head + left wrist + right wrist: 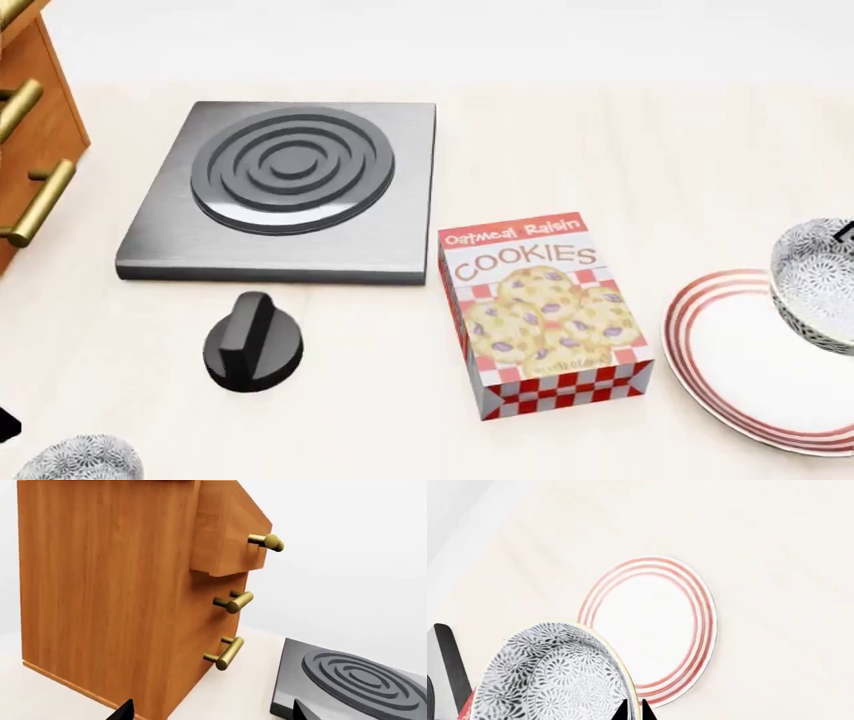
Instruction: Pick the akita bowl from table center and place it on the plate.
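The akita bowl [554,675], white with a dense grey-black floral pattern, hangs tilted in the air with my right gripper [635,711] shut on its rim, one fingertip inside and one outside. In the head view the bowl [817,285] sits at the right edge, over the far side of the plate [727,370], which is wide and white with red rings. The plate [654,620] lies flat on the table below the bowl. My left gripper [212,712] is open and holds nothing, its dark fingertips [123,711] wide apart near the cabinet.
A cookie box [545,315] lies left of the plate. To its left are a grey stove plate [287,190] and a black knob [254,340]. A wooden drawer cabinet [107,595] with brass handles stands at the far left. A second patterned bowl [80,460] sits at the near left edge.
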